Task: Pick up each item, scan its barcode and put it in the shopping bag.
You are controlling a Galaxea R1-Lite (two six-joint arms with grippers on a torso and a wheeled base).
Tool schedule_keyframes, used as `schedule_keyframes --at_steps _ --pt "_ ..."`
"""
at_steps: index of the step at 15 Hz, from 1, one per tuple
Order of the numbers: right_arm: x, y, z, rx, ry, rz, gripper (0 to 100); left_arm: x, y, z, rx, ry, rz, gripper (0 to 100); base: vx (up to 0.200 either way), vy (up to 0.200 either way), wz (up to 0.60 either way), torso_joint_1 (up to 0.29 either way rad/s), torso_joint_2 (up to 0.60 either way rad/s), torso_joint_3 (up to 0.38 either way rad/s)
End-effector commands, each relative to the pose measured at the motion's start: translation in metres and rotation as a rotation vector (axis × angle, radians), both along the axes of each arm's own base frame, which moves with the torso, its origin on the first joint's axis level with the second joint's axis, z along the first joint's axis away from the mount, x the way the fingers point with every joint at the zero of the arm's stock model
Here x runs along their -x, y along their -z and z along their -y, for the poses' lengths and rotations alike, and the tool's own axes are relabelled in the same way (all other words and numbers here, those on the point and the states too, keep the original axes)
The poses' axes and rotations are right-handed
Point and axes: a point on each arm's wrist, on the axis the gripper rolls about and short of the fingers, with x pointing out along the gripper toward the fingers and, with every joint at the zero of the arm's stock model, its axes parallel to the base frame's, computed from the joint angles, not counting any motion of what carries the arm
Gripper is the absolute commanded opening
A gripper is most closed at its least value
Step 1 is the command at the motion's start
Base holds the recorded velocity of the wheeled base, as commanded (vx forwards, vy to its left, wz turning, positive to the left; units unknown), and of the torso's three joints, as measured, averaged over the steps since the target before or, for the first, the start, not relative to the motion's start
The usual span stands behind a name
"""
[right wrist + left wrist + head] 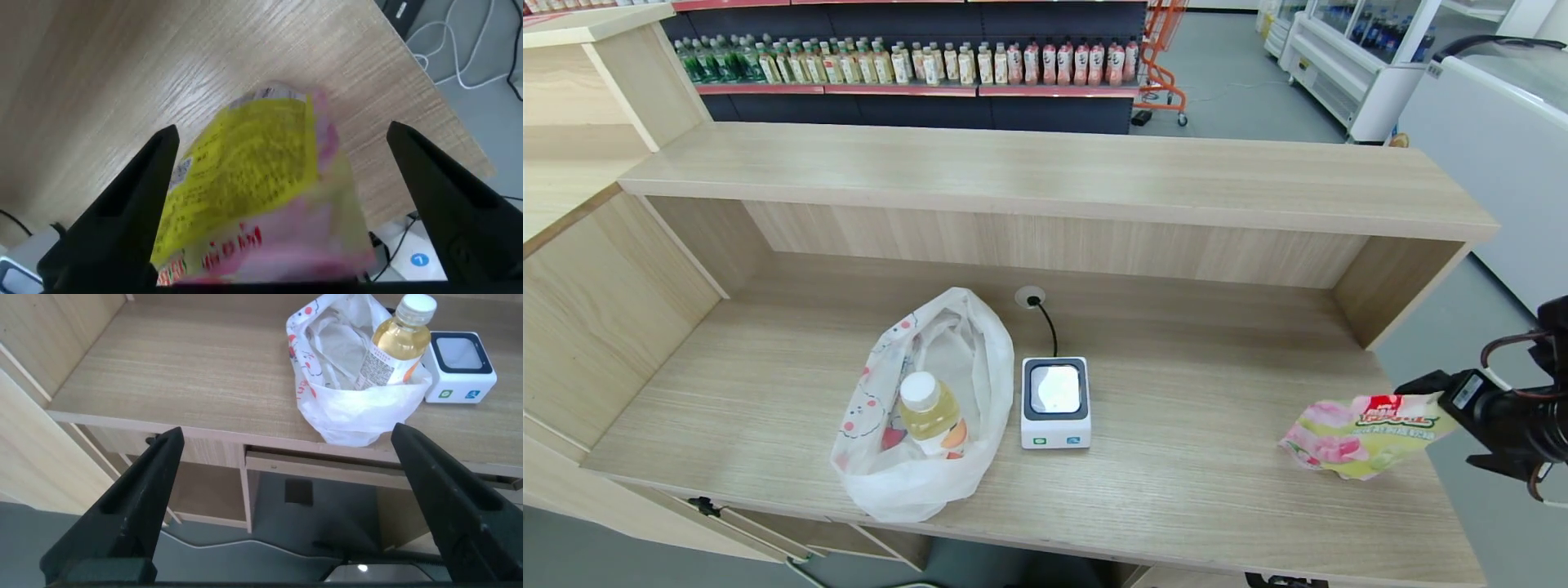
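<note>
A pink and yellow-green snack pouch [1364, 433] lies at the counter's right edge, its near end tilted up and reaching past the edge. My right gripper [1454, 400] is at that end, open, with the pouch [261, 180] between its wide-spread fingers [131, 220]. The white shopping bag [915, 425] sits left of centre with a yellow drink bottle [931, 412] standing in it. A white barcode scanner [1055, 400] stands just right of the bag. My left gripper [288, 433] hangs open and empty above the level of the counter's front edge, in front of the bag [343, 384].
The wooden counter [1176, 457] has a raised back ledge [1054, 175] and side walls. The scanner's black cable [1045, 318] runs to a hole at the back. A drawer front [327, 461] sits under the counter's edge. Bare counter lies between scanner and pouch.
</note>
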Motion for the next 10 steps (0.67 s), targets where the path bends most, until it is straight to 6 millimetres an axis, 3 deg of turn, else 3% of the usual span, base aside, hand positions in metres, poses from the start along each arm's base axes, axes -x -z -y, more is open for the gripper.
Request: schedule_keyframes --at_steps 1,7,10 --pt "-0.009 0.015 -0.003 0.004 -0.044 -0.041 0 0.000 0.000 0.000 0.001 0.000 0.001 100 0.000 0.000 0.00 0.000 0.00 0.000" --pt "-0.009 0.028 -0.015 0.071 -0.168 -0.104 0 0.000 0.000 0.000 0.000 0.000 0.001 100 0.000 0.000 0.00 0.000 0.00 0.000" --pt "-0.007 0.013 -0.015 0.151 -0.224 -0.043 0 0.000 0.000 0.000 0.000 0.000 0.001 100 0.000 0.000 0.00 0.000 0.00 0.000"
